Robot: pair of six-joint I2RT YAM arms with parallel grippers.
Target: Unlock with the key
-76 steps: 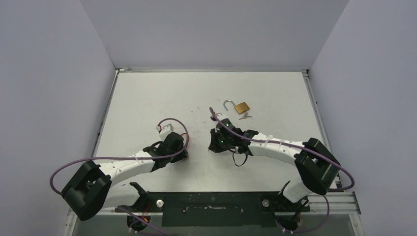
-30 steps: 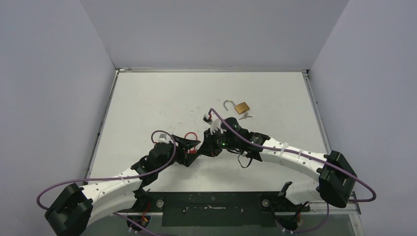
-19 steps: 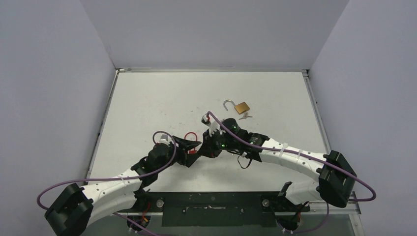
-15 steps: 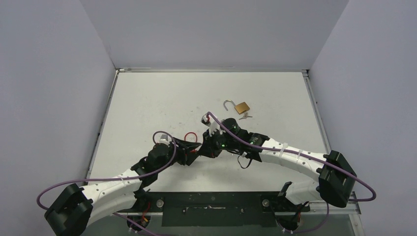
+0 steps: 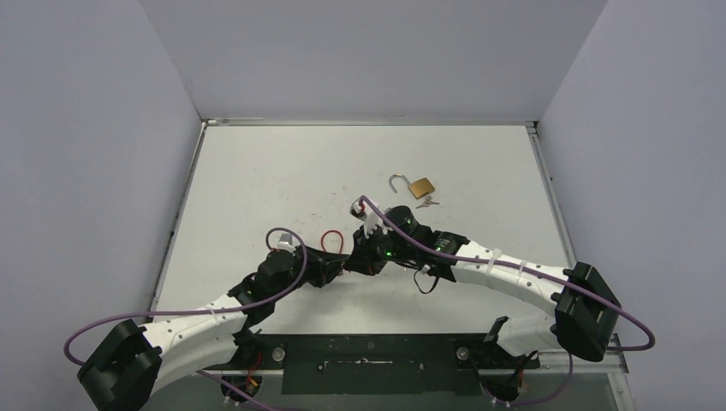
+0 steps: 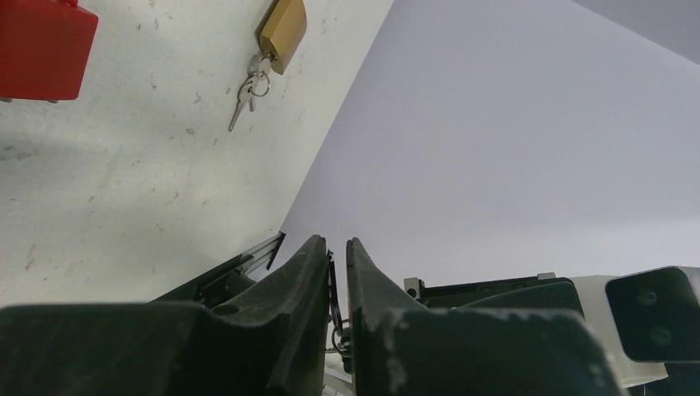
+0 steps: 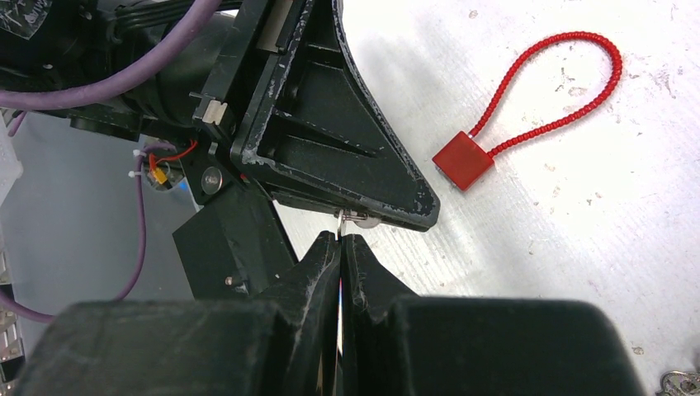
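My two grippers meet tip to tip at the table's middle. The right gripper [image 7: 340, 237] is shut on a thin silver key [image 7: 357, 219] that sticks out past its tips. The left gripper [image 6: 336, 241] has its jaws drawn in to a narrow slit around the key's [image 6: 333, 276] other end and its ring. From above, the left gripper [image 5: 336, 264] and right gripper [image 5: 352, 259] hide the key. Just beyond them lies a red cable lock [image 5: 332, 241], its square body [image 7: 463, 160] flat on the table.
A brass padlock [image 5: 420, 187] with its shackle swung open lies farther back right, with a small bunch of keys [image 5: 428, 203] hanging from it. Both also show in the left wrist view, padlock [image 6: 283, 23] and keys [image 6: 246, 95]. Grey walls enclose the table.
The arms came together from apart. Over the last second the left gripper's wide jaws closed in on the key end held out by the right gripper, which stayed shut.
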